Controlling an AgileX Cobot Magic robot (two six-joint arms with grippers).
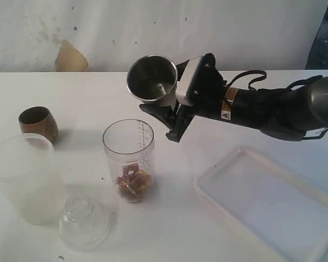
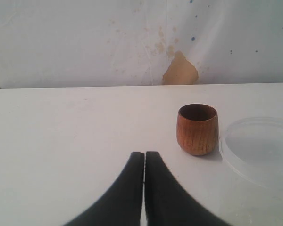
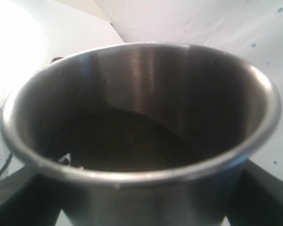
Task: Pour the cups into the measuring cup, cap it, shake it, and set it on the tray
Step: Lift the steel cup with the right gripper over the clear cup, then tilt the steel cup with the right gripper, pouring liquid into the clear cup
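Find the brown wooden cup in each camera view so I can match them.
Exterior view: the wooden cup stands upright at far left, just beyond the frosted cup.
Left wrist view: the wooden cup stands beyond the shut left pincer, beside the frosted cup's rim.
Right wrist view: only a sliver of the wooden cup shows, at upper left; a steel cup fills the picture.
Shared landmark: the tan wall patch behind it, in both other views.
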